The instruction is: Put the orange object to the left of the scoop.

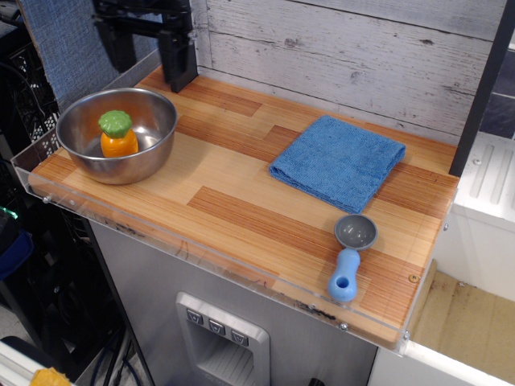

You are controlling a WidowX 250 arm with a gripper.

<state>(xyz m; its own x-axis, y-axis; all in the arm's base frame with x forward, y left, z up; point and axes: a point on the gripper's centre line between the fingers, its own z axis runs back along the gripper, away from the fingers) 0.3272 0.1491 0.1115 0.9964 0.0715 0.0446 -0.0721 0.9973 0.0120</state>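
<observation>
One claw (146,50), fingers spread and gripping nothing, is hovering just behind the steel bowl (153,161) where the orange object (117,134) is sitting; the scoop (351,256) is lying well apart on the worktop (241,201).

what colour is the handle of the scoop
Light blue, below a grey bowl; the scoop shows clearly in the observation.image view, near the table's front right edge.

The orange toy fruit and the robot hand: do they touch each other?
Apart. The single camera view shows the hand open above the back edge of the steel bowl, with clear space between it and the orange toy fruit inside.
</observation>
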